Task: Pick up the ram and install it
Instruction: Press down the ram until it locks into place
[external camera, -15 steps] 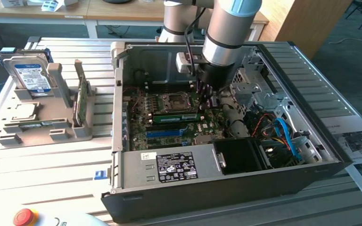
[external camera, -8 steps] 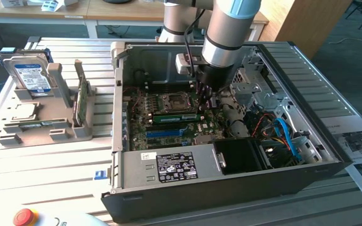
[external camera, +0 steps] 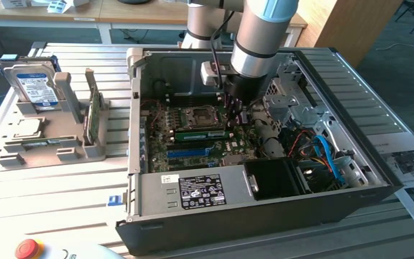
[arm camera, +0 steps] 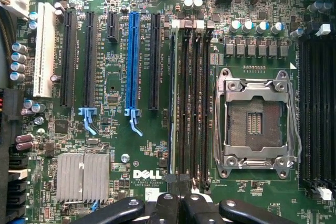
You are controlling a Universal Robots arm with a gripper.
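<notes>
One ram (external camera: pixel 200 135) already stands edge-on in a slot beside the CPU socket (arm camera: pixel 255 121). My gripper (arm camera: pixel 178 199) hangs right over it inside the case (external camera: pixel 264 210), jaws together and empty. By my judgement, little beyond checking the seating is left.

arm (external camera: pixel 261 38) reaching straight down, gripper (arm camera: pixel 177 182) closed

We list a green motherboard (arm camera: pixel 115 77) with one bright blue slot (arm camera: pixel 133 61), a white slot (arm camera: pixel 44 48), black memory slots (arm camera: pixel 191 103), a ribbed silver heatsink (arm camera: pixel 82 177); a green ram (external camera: pixel 200 134); a blue-labelled hard drive (external camera: pixel 36 86).
</notes>
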